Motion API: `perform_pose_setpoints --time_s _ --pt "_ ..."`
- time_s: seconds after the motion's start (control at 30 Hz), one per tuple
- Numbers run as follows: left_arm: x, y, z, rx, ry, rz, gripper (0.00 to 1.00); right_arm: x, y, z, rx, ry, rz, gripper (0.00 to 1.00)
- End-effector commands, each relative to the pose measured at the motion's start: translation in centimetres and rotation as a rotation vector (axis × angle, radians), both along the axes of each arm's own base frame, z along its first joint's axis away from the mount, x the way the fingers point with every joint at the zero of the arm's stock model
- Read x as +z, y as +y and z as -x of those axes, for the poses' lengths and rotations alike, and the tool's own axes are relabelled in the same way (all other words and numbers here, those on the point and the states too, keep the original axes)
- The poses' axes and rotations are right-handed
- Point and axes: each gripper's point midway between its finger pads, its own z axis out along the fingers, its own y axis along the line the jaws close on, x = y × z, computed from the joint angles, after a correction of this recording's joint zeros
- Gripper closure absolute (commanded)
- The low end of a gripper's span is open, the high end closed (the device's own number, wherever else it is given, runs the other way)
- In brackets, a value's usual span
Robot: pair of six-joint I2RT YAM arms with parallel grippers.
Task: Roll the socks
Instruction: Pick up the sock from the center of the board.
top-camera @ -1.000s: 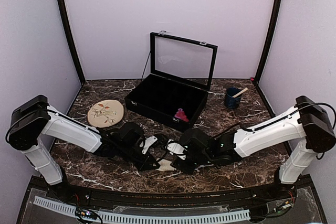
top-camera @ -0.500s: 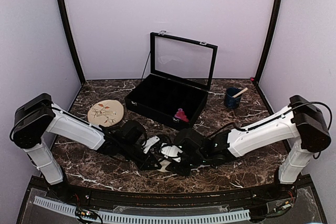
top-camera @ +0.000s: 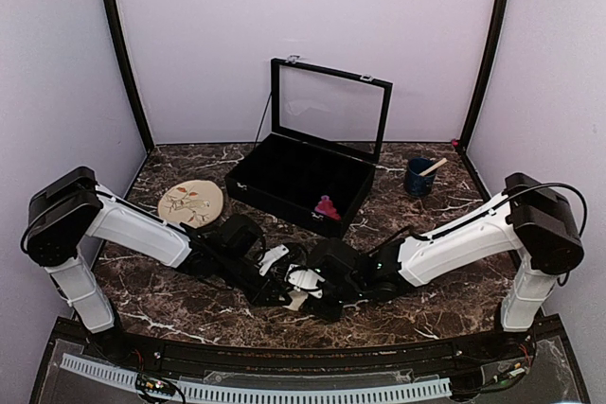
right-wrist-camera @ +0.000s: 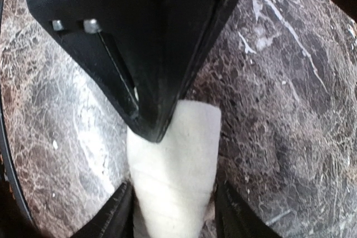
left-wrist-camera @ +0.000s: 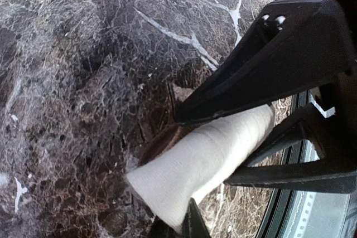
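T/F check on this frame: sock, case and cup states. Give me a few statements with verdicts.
1. The left gripper is clamped on the cream sock. True.
2. The pink sock lies on the plate. False: it lies inside the black case; the plate holds nothing.
3. The case's lid is shut. False: it stands open.
4. A blue cup with a stick in it stands on the table. True.
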Motion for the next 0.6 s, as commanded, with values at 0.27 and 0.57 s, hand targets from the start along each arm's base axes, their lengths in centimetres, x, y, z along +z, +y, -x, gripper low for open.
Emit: perform_pose_setpoints --time_s 0.27,0.57 --pt "-4.4 4.2 1.9 0.024 0.114 -0.211 1.0 -0.7 1.1 0.6 0.038 0.019 0.004 0.81" --pt "-5.3 6.1 0.8 0.155 0.086 -0.3 0.88 0.7 1.5 0.9 0.033 0.049 -0.032 1.0"
